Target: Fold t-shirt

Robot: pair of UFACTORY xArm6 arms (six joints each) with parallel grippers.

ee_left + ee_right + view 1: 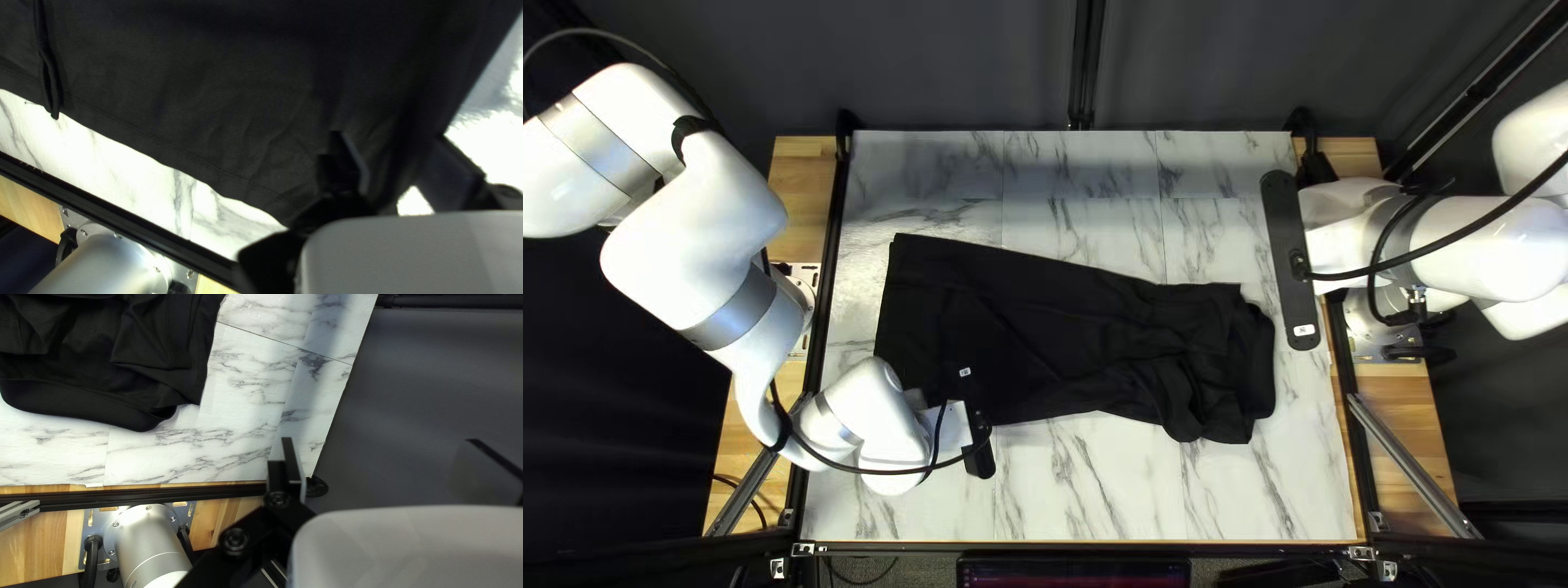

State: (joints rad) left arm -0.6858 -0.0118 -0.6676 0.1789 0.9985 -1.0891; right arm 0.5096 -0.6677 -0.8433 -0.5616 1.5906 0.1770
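Across the middle of the marble tabletop (1089, 490), the black t-shirt (1046, 327) lies flat and broad at the left of the top left view, narrower and rumpled toward the right. The left arm bends low, its gripper (980, 451) over the shirt's near edge at the broad end; its fingers stand apart. The right gripper (1292, 272) hangs beside the rumpled end, near the tabletop's right edge, fingers wide apart. Marble shows along the shirt's far side and between its near side and the table's near edge.
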